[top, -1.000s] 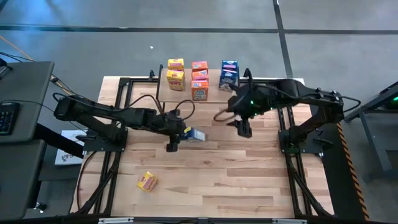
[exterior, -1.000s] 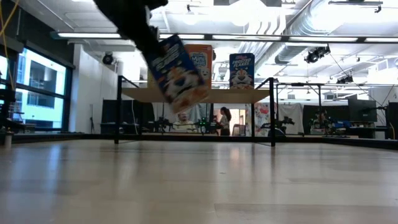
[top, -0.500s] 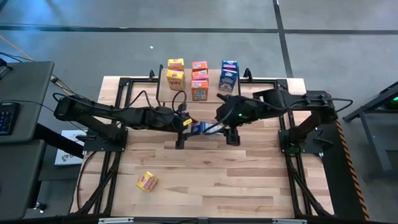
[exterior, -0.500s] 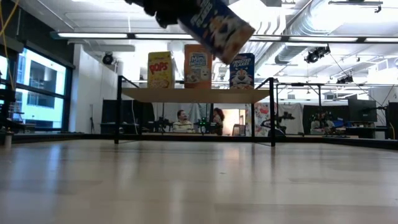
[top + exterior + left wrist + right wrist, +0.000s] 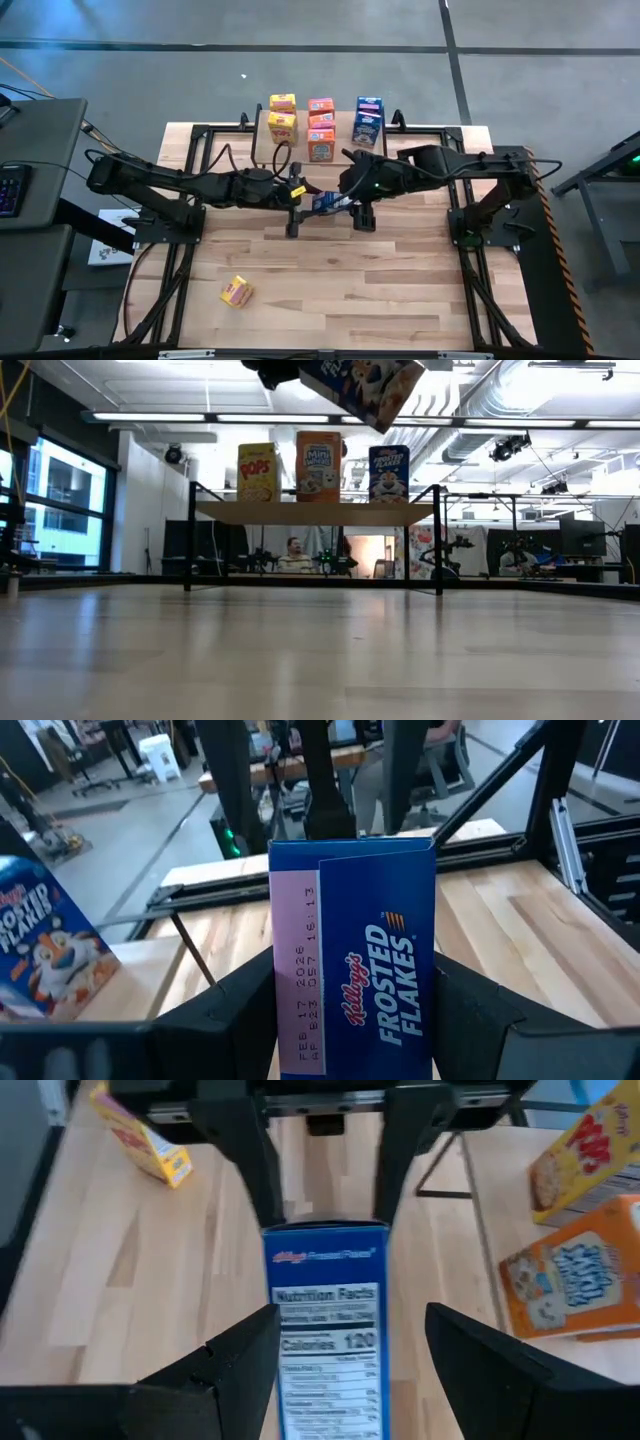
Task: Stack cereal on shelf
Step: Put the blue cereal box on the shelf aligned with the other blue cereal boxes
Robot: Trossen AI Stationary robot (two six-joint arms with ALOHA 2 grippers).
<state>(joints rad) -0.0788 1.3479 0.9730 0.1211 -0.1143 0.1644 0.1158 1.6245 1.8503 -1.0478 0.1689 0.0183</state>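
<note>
A blue cereal box (image 5: 322, 203) hangs in the air over the table's middle, with my left gripper (image 5: 352, 1020) shut on it. My right gripper (image 5: 352, 1370) comes from the table's right; it is open, one finger on each side of the box's free end (image 5: 325, 1280). Whether a finger touches the box I cannot tell. The shelf (image 5: 300, 512) stands at the far edge with a yellow box (image 5: 258, 472), an orange box (image 5: 318, 465) and a blue box (image 5: 389, 473) upright on it, and more behind them. One yellow box (image 5: 236, 291) lies on the table, near left. My left gripper pinches the blue box between its two fingers (image 5: 235, 1015), on two opposite faces at the box's left end (image 5: 300, 1020). The fingers come about level from the table's left and lie along the box. The box is lifted clear, sticking out toward the right, its free end slanting down (image 5: 385, 405).
Black frame rails (image 5: 200, 150) run along the table's left and right sides. The wide wooden top (image 5: 380, 290) in front of both arms carries only the loose yellow box. People sit in the room beyond the shelf (image 5: 292, 555).
My left gripper has tipped up from slanting downward to about level and has risen, swinging the blue box's free end up and toward the right. My right gripper has moved toward the table's left and come around that free end.
</note>
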